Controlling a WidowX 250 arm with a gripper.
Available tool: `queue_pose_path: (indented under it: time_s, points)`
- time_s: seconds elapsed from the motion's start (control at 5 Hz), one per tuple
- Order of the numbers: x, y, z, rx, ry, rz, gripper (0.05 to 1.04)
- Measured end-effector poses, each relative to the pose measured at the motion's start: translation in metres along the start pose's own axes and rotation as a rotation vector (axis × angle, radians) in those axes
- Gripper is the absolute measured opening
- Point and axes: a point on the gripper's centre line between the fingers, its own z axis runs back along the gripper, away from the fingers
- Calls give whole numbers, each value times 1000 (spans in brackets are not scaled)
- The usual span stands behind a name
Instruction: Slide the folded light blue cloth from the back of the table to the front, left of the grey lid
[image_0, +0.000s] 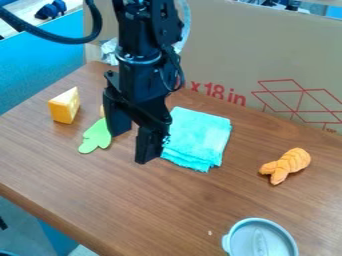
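One unclenched hand (132, 146) hangs beside a green toy (97, 136) slanting lengthwise, lobed end toward lower left.

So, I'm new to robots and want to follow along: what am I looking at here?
The black machine is a robot arm, seen by a fixed camera looking down at a slant. Its two-finger gripper is open and empty, hanging between a green piece and a folded turquoise cloth. Also on the wooden table are a yellow wedge like cheese, an orange toy and a round, greyish item. Cardboard stands behind.
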Motion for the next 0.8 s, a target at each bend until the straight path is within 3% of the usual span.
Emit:
queue_pose_path:
  time_s: [0.2, 0.4, 0.8]
  points:
    - [-2, -1, -6, -7, 27, 0, 1001]
    - [22, 5, -24, -64, 39, 54, 1001]
    - [81, 23, -45, -49, -68, 186, 1001]
